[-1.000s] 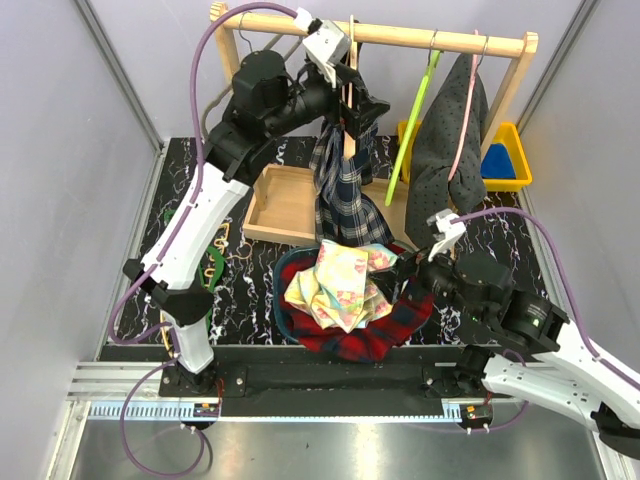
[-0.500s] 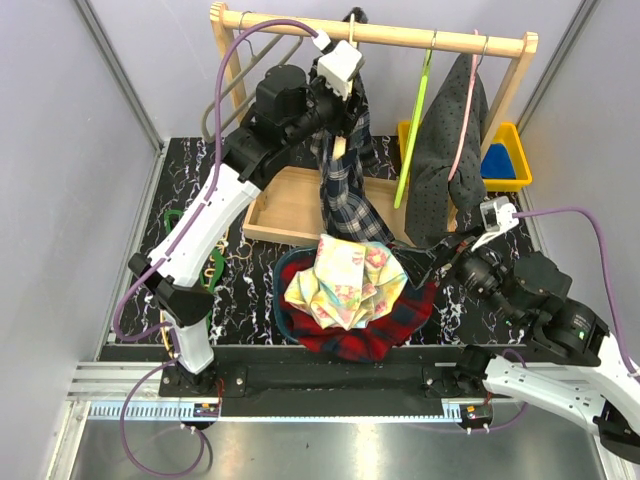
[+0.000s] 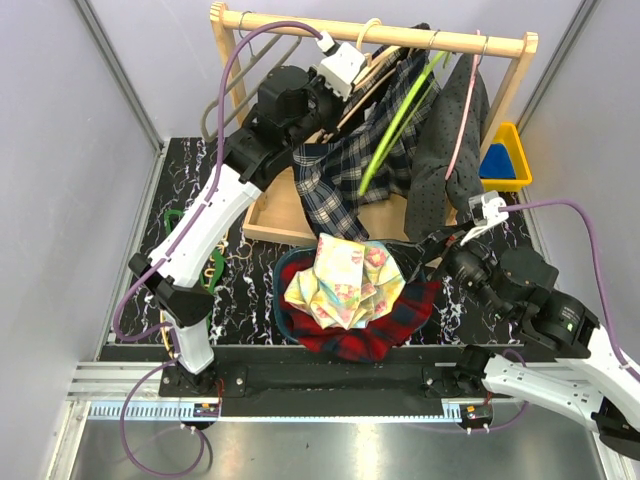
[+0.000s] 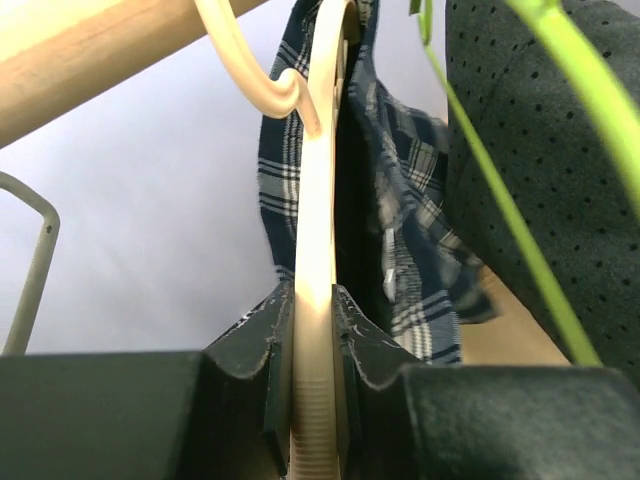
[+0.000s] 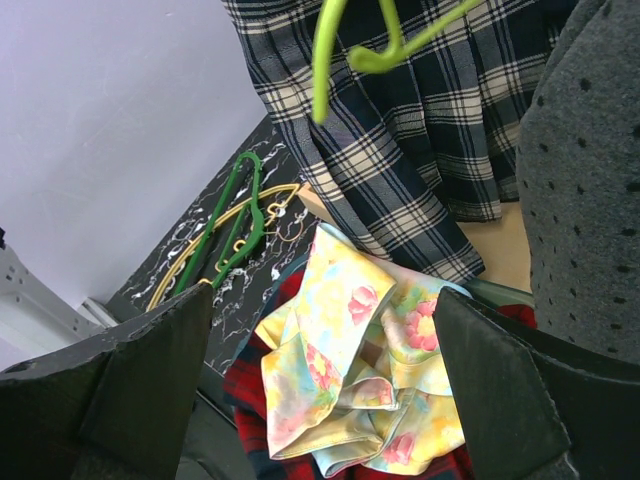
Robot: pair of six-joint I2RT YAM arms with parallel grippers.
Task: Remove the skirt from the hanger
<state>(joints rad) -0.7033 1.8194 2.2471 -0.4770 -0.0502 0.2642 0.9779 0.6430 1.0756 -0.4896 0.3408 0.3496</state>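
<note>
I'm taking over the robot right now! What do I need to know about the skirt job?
Left gripper: shut on the pale hanger, up by the rail.
Right gripper: open and empty, high up, to the right of the flowery cloth.
Plaid skirt: on the pale hanger, which is tilted, with its hook at the rail.
Done: the hanger is gripped.
Left: get the skirt off the hanger. The right gripper looks free to pull it, but mind the green hanger just in front.

Green hanger (image 3: 396, 125) seemingly crowds plaid skirt (image 3: 330, 190)
</note>
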